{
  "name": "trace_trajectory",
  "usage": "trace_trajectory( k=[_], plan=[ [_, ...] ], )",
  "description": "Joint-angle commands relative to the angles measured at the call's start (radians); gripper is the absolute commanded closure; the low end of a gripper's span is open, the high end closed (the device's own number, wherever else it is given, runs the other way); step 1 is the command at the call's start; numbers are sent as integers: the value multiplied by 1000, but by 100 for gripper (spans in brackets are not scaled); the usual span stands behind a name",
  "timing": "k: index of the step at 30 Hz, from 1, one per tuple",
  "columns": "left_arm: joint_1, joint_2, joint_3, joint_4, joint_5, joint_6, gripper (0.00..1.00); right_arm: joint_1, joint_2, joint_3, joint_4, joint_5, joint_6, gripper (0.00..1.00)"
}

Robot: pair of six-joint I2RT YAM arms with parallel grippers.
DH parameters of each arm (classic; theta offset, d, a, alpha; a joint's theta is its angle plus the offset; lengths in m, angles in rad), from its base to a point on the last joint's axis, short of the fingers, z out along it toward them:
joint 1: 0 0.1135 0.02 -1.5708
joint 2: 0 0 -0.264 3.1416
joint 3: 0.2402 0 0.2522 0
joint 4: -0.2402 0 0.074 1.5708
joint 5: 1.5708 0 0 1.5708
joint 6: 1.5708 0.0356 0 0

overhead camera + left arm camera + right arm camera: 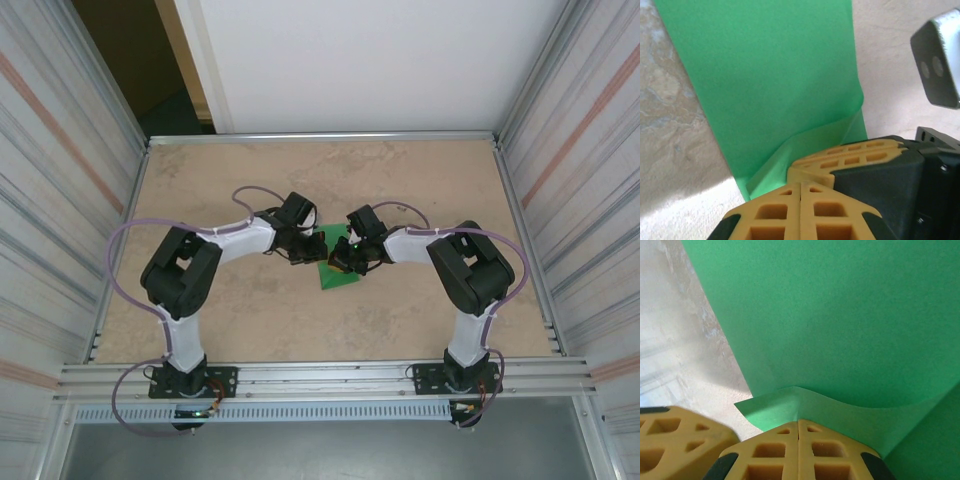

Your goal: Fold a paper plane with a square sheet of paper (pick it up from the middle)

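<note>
Square sheet of paper (337, 270): green, lying at middle of surface (250, 180), one edge curled upward. Left gripper (800, 185): fingers together, pinching lifted edge. Right gripper (798, 422): fingers together, clamped on same sheet, just beside left.

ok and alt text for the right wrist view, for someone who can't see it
The right gripper, shut, pinches the lifted near edge of the green paper, which spreads flat beyond it. Pale table lies to the left.
</note>
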Motion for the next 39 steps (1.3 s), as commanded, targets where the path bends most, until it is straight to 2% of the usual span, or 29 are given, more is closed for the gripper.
trace_trajectory(
  k=[1,10,15,19,28,34,39],
  plan=[
    [-5,28,27,-45,-33,21,100,3,41,-17,-66,35,0,100],
    [-5,75,60,-95,-83,32,100,-3,26,-24,-30,10,10,100],
    [-5,98,60,-119,-95,54,100,-24,-55,-52,51,-34,-1,100],
    [-2,116,65,-127,-92,74,100,-44,-99,-51,51,-38,-47,100],
    [6,132,86,-131,-67,116,100,-59,-31,-17,31,-93,-115,100],
    [6,140,68,-136,-82,98,100,-64,8,-5,13,-73,-120,100],
    [12,139,46,-148,-117,88,100,-103,-14,-81,36,-39,-96,100]
  ],
)
